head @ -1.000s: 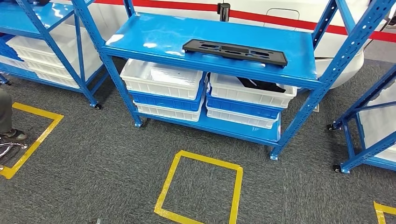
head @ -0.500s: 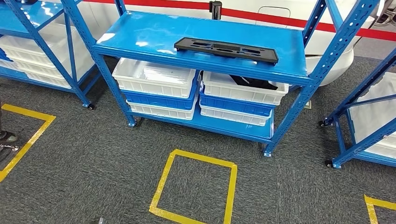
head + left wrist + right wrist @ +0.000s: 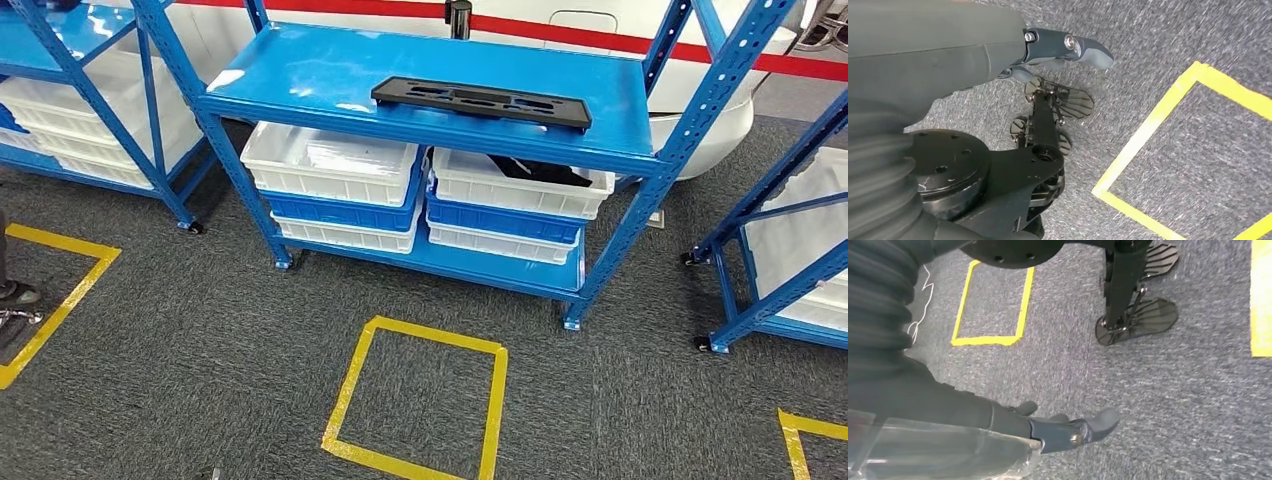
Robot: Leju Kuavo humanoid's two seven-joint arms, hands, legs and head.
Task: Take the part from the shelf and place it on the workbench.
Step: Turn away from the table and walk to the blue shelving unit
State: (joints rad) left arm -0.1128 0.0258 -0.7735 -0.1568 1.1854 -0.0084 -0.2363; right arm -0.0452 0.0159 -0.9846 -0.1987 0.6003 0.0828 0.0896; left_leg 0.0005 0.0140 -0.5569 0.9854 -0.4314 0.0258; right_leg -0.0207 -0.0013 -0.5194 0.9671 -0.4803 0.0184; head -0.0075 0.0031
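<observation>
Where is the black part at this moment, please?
In the head view, the black part lies flat on the blue shelf's top level, right of centre, above the white bins.

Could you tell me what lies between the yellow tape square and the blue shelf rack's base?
Bare grey carpet lies between the yellow tape square and the blue shelf rack, seen in the head view.

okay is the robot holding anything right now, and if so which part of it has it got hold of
Nothing is held. The left hand and right hand hang over the carpet with nothing in them, and the black part lies untouched on the blue shelf.
</observation>
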